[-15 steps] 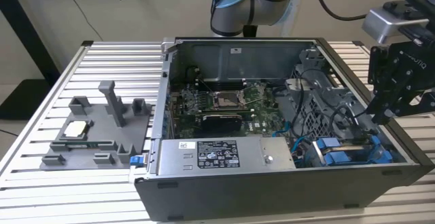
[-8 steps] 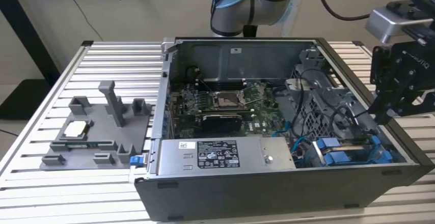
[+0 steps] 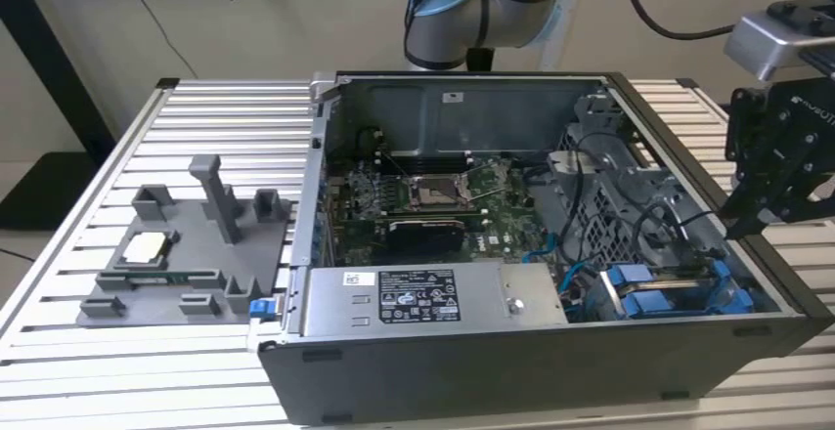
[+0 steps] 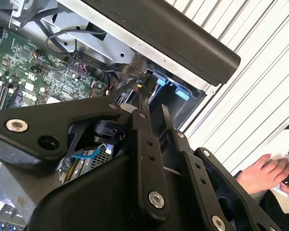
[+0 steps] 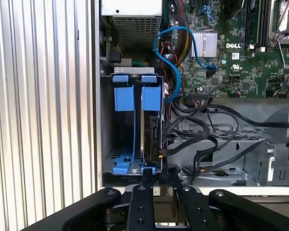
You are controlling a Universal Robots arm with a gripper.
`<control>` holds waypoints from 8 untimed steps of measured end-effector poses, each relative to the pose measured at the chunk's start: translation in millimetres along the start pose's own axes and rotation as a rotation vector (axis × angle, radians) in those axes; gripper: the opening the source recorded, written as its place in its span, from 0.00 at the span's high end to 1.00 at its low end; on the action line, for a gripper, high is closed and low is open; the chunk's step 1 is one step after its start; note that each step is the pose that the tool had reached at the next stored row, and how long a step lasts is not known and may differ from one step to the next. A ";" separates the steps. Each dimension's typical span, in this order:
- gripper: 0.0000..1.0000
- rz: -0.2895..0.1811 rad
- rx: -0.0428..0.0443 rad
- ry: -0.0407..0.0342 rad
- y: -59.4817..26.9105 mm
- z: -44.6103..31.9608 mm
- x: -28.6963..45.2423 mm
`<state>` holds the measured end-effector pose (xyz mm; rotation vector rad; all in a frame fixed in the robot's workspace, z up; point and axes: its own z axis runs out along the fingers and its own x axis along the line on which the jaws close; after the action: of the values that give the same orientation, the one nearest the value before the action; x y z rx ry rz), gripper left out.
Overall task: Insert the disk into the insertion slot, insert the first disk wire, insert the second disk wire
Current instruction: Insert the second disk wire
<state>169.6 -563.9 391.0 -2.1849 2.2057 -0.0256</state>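
The disk (image 5: pixel 153 132) stands on edge in the insertion slot (image 5: pixel 108 120) of the drive cage, its blue carrier tab (image 5: pixel 151 98) beside a second blue tab. In the exterior view the disk (image 3: pixel 679 288) sits low in the case's corner on that view's right. My gripper (image 5: pixel 160 172) hovers just outside the case wall, in line with the disk, open by a narrow gap with nothing between its fingers (image 4: pixel 143 108). A thin black wire (image 5: pixel 183 144) runs up to the disk's edge, and a blue cable (image 5: pixel 169 62) loops nearby; I cannot tell whether either is plugged in.
The open case (image 3: pixel 522 371) lies on a ribbed metal table (image 3: pixel 144 156). A grey box with a white label (image 3: pixel 417 298) fills the case's front, with the motherboard (image 3: pixel 431 200) behind it. A grey fixture (image 3: pixel 183 254) stands on the exterior view's left. A person's hand (image 4: pixel 265 173) rests beyond the table.
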 end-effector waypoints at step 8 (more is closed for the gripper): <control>0.73 0.000 -0.0155 0.0002 -13.8 0.5 -0.1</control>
<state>183.5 -563.9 391.0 -2.1926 2.2137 -0.0087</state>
